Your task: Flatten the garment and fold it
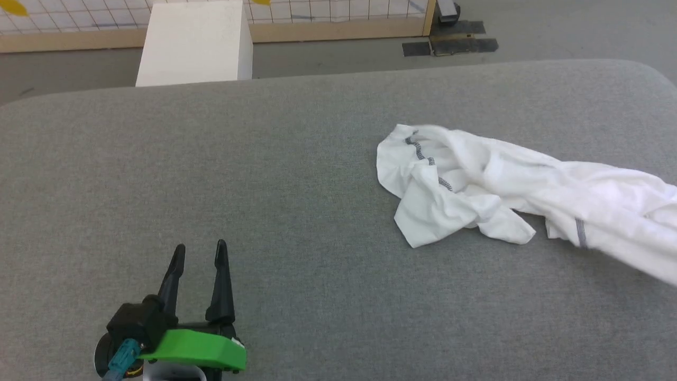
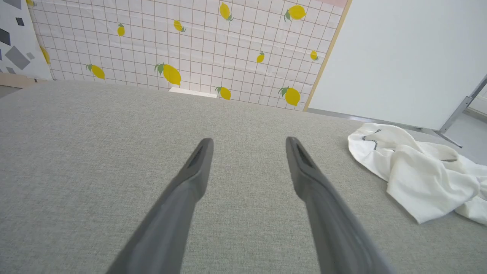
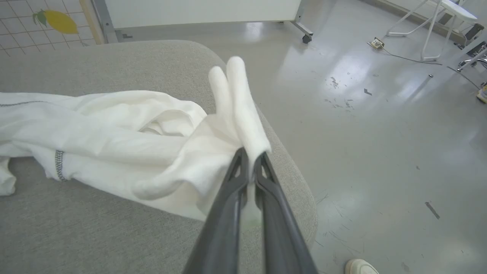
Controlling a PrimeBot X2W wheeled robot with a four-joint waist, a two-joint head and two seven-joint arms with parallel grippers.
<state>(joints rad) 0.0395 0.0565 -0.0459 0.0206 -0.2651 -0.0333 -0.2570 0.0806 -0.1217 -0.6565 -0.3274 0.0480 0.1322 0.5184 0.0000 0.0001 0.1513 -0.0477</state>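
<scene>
Grey cloth covers the table. On its right half the shirt lies crumpled, trailing to the right edge. Well apart, at the front left, the left gripper sits spread wide and empty. The right gripper pinches a raised fold of shirt at that edge.

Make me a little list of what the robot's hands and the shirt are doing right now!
Garment: white thin-fabric shirt with dark grey zigzag stitching, crumpled on the grey fabric-covered table
Left gripper: open, empty, apart from the shirt
Right gripper: shut on a fold of the shirt near the table's edge
Folding: not yet done
</scene>
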